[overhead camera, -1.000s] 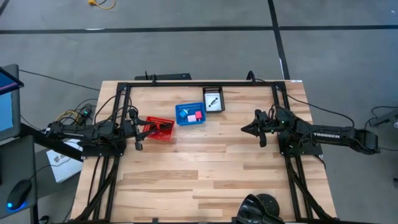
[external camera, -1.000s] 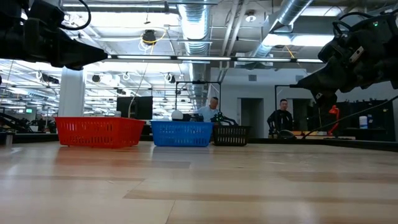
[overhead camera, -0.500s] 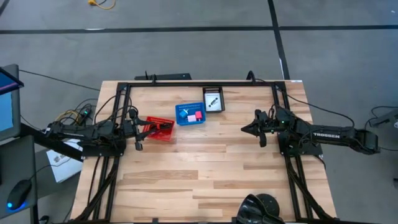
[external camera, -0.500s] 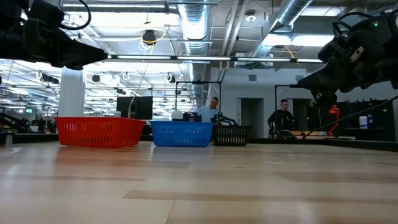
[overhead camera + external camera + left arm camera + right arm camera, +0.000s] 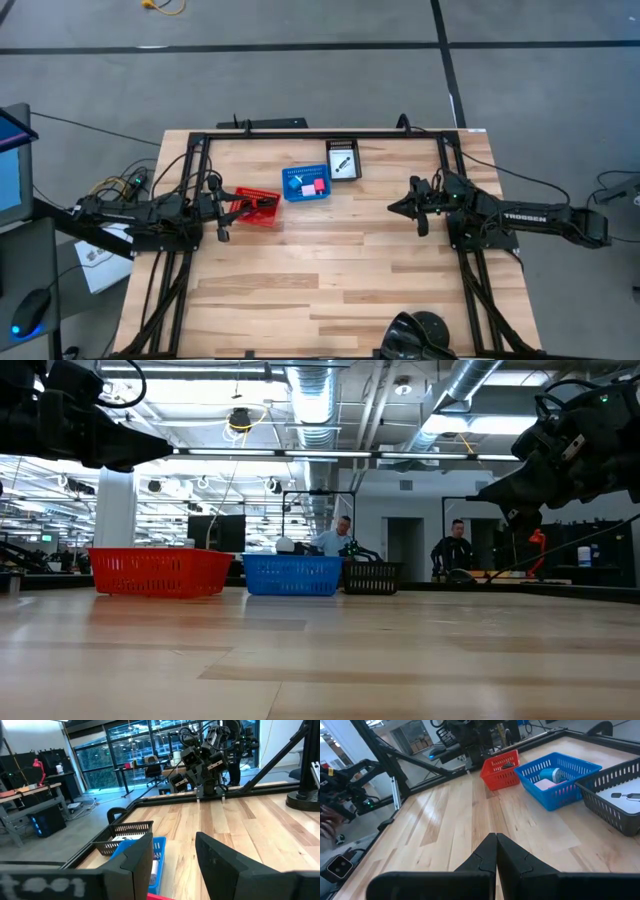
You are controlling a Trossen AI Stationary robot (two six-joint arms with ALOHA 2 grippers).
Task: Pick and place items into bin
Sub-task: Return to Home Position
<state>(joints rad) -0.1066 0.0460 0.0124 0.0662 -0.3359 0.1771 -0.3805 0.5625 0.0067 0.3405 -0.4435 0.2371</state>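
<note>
Left tool point(image 5: 173, 851) up off counter point(image 5: 330, 280) at left side, just beside red basket point(image 5: 255, 207); released and spread, holding nothing. Right tool point(image 5: 496, 840) raised over right side, well apart from baskets; clenched tight, holding nothing. Three baskets in row along far part of counter: red, then blue basket point(image 5: 306, 184), then black basket point(image 5: 343, 160). White card packet point(image 5: 626, 795) lies flat in black one. Pink cube point(image 5: 316, 186) in blue basket beside pale blue-white piece point(image 5: 551, 773), too small to name. Two people point(image 5: 345, 535) at back of room.
</note>
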